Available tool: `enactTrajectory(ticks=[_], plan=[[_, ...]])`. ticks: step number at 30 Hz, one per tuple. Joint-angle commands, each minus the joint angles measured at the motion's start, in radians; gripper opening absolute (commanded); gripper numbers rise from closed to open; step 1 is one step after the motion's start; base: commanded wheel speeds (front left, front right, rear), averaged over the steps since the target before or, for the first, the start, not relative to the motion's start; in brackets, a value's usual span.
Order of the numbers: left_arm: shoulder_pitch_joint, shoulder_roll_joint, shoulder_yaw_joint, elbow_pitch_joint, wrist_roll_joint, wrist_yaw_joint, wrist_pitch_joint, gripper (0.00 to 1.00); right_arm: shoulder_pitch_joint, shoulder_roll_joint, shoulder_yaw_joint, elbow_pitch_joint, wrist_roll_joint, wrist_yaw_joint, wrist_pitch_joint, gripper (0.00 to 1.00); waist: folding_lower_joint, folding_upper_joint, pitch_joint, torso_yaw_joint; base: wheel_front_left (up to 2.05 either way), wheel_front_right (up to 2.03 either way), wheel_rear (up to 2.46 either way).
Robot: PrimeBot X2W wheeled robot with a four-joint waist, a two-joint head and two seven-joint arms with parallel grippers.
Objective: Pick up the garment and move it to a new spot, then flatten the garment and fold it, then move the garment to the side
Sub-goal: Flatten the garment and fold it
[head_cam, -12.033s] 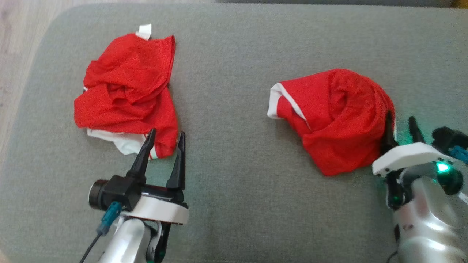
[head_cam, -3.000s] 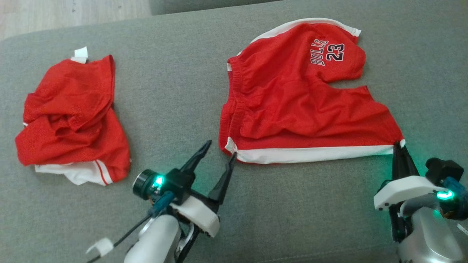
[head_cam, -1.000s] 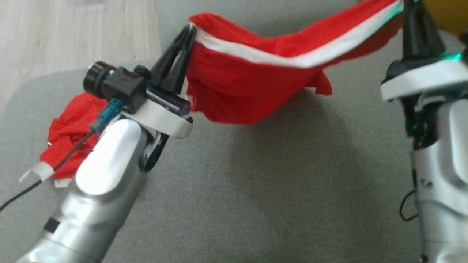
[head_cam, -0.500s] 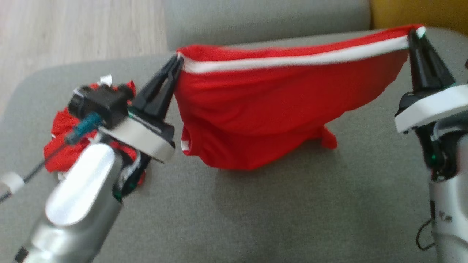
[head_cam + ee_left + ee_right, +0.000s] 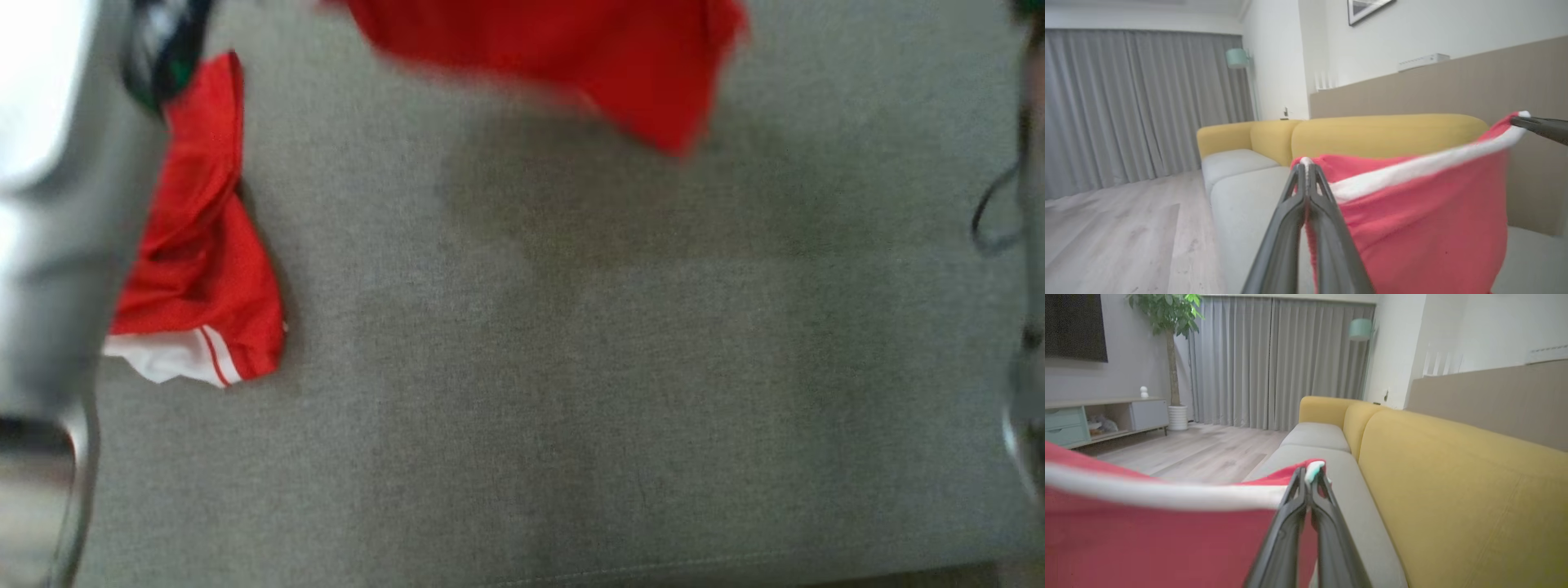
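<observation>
Head view: the left forearm (image 5: pixel 49 204) blocks 9 o'clock; the red garment (image 5: pixel 571 49) hangs at 12 above the grey sofa seat (image 5: pixel 571 367); a second red cloth (image 5: pixel 196 245) lies at 9.
Left wrist view: the left gripper (image 5: pixel 1305 167) pinches the garment's white band; the right gripper (image 5: pixel 1521 121) holds its far corner at 2; yellow backrest (image 5: pixel 1380 134) behind.
Right wrist view: fingers clamped on that corner; garment stretches toward 9.

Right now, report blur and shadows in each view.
Head view: shorts and arms smeared by motion; the shorts cast a soft shadow on the cushion. Left wrist view: left gripper fairly crisp, the shorts beside it blurred. Right wrist view: room fairly sharp, the shorts soft around the right gripper.
</observation>
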Motion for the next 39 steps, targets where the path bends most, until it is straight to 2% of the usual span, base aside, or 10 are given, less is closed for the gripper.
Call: enactTrajectory(ticks=[1,6,11,15,20,24,29,34,39], plan=[[-0.069,0.024,0.044,-0.004,0.013,-0.002,-0.027,0.0,-0.048,0.017,-0.009,0.002,-0.02,-0.001,-0.034,0.0,-0.0006,0.0001,0.03,0.0,0.0,0.0,0.0],[-0.151,-0.032,0.037,0.137,0.024,-0.004,-0.159,0.0,-0.145,0.045,-0.063,0.192,-0.089,-0.001,-0.173,0.0,-0.0006,0.0001,0.029,0.009,0.0,0.0,0.0],[-0.046,-0.058,-0.053,0.197,0.009,-0.006,-0.201,0.0,-0.068,0.025,-0.039,0.329,-0.087,-0.001,-0.223,0.0,-0.0006,0.0001,0.006,0.016,0.0,0.0,0.0],[0.131,-0.045,-0.157,0.176,-0.038,-0.007,-0.212,0.0,0.053,-0.015,0.013,0.413,-0.042,-0.001,-0.207,0.0,-0.0006,0.0001,-0.03,0.019,0.0,0.0,0.0],[0.355,-0.012,-0.285,0.098,-0.107,-0.007,-0.211,0.0,0.218,-0.079,0.119,0.451,0.065,-0.001,-0.113,0.0,-0.0006,0.0001,-0.085,0.025,0.0,0.0,0.0],[0.492,0.016,-0.355,0.024,-0.141,-0.007,-0.19,0.0,0.348,-0.149,0.213,0.402,0.183,-0.001,0.003,0.0,-0.0006,0.0001,-0.127,0.023,0.0,0.0,0.0],[0.602,0.042,-0.398,-0.067,-0.144,0.013,-0.165,0.0,0.502,-0.26,0.288,0.26,0.335,-0.001,0.146,0.0,-0.0006,0.0001,-0.18,0.016,0.0,0.0,0.0],[0.675,0.053,-0.42,-0.146,-0.157,0.04,-0.136,0.0,0.623,-0.346,0.297,0.124,0.43,-0.001,0.26,0.0,-0.0006,0.0001,-0.217,0.01,0.0,0.0,0.0],[0.75,0.076,-0.452,-0.25,-0.169,0.069,-0.087,0.0,0.773,-0.434,0.246,-0.049,0.525,-0.001,0.406,0.0,-0.0006,0.0001,-0.248,0.003,0.0,0.0,0.0]])
